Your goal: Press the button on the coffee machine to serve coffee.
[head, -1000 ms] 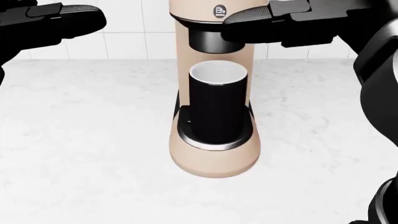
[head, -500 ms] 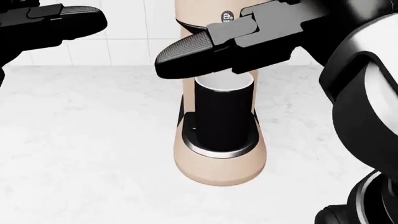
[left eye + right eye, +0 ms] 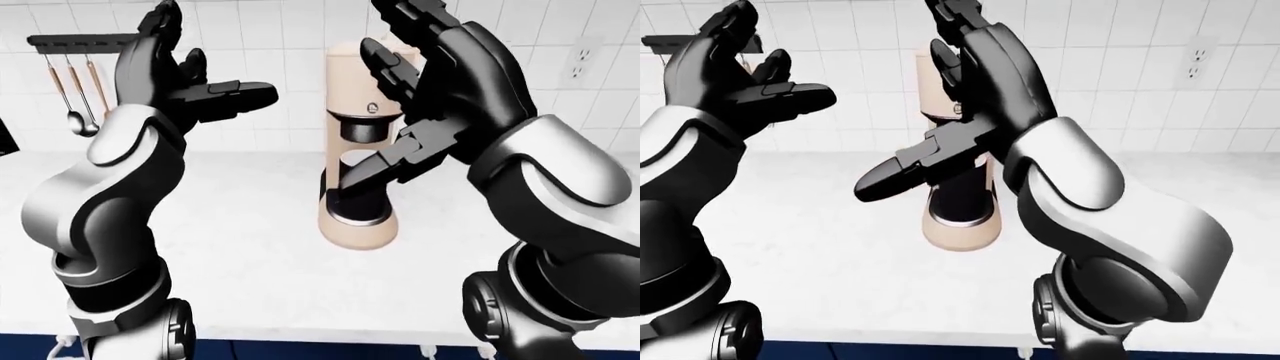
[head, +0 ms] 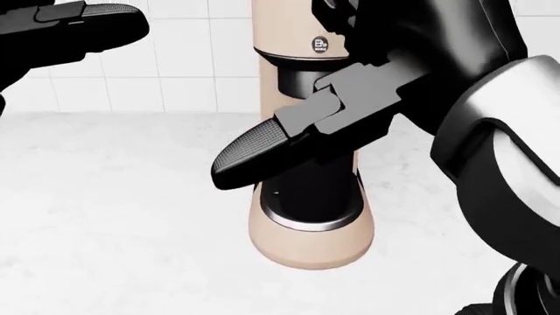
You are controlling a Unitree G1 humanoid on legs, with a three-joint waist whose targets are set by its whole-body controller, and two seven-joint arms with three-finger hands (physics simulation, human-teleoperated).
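Two hands are up in front of us, both with fingers spread apart and holding nothing. Our left hand (image 3: 175,71) is raised at about ten o'clock in the left-eye view, palm turned inward, its thumb (image 3: 235,94) pointing toward the coffee machine (image 3: 357,150) but well apart from it. Our right hand (image 3: 445,82) stands just at three o'clock of the machine's upper body, its fingers reaching up past the machine's top, and its long thumb (image 4: 289,141) slants down toward eight o'clock across the machine's middle in the head view, covering most of the black cup (image 4: 306,187) that sits on the round drip tray (image 4: 306,220). We cannot tell whether the thumb touches the machine or only passes before it. The beige machine stands upright on the white marble counter (image 3: 230,247), against the white tiled wall (image 3: 300,30), near the centre of the left-eye view. A small round badge (image 4: 323,44) shows on the machine's upper face in the head view, just above the dark brew head (image 4: 302,75). At ten o'clock, high in the left-eye view, a dark rail (image 3: 70,40) on the wall carries hanging utensils (image 3: 72,97), and at two o'clock a wall socket (image 3: 578,64) sits on the tiles.
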